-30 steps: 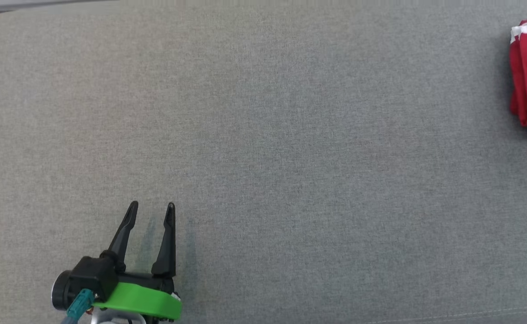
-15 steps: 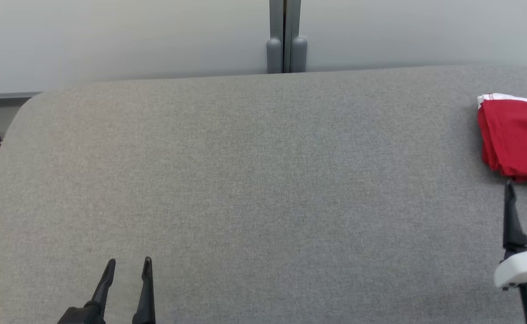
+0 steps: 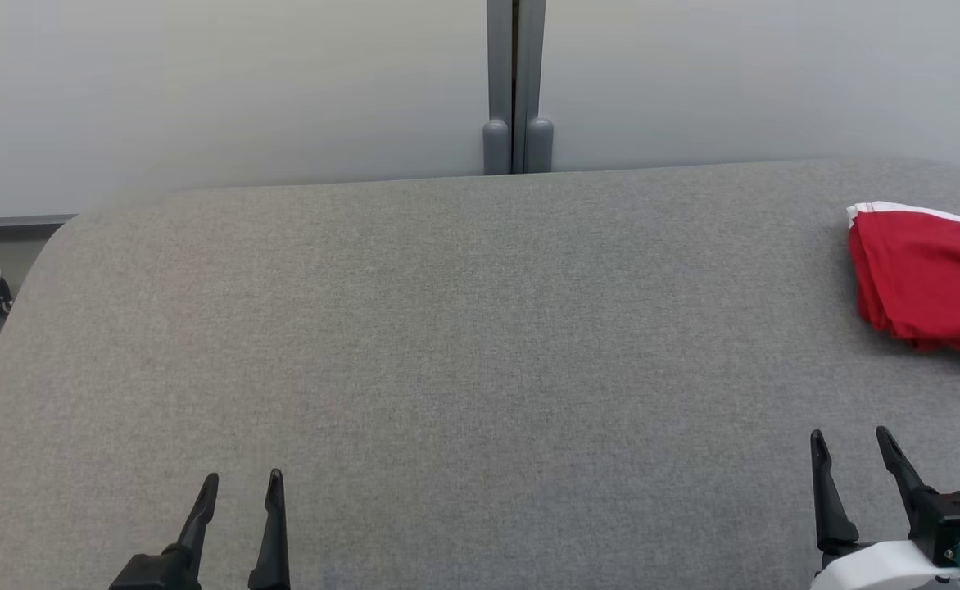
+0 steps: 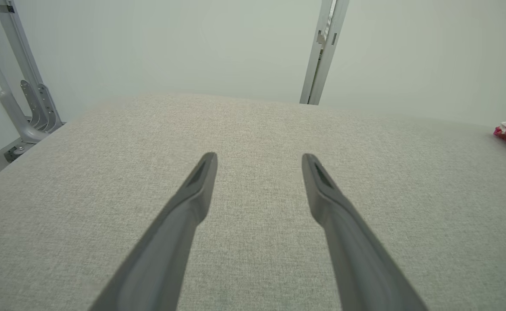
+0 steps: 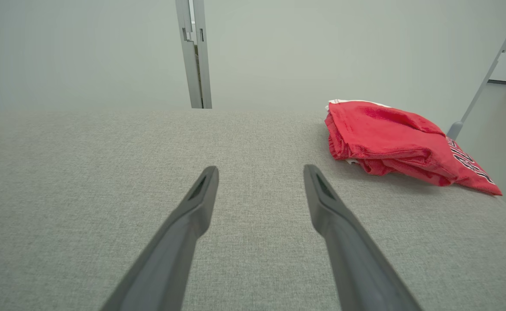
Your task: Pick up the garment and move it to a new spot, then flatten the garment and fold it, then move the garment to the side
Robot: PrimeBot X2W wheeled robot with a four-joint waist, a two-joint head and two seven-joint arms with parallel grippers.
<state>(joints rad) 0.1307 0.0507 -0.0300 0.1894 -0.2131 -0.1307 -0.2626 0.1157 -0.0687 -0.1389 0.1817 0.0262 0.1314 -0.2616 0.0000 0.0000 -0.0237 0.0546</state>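
Here's the red garment (image 3: 930,279), lying at the far right of the grey fabric counter (image 3: 447,328), folded into a thick, soft bundle. A white band runs along its far edge, and the stacked layers show as ridges down its left side. The top is rumpled rather than flat. From the right wrist view, one flap slopes down toward the counter's right edge, with dark, white-outlined lettering on it; the letters are too cut off to read.

Down at the near left, the left gripper (image 3: 244,477) has its two dark fingers spread apart with nothing between them, tips over bare fabric. At the near right, the right gripper (image 3: 849,433) also has its fingers parted and holding nothing, tips pointing toward the far side. The garment sits beyond and a little to the right of it, well apart, touching neither gripper. A pale wall (image 3: 201,82) and a grey metal post (image 3: 517,82) stand behind the counter.
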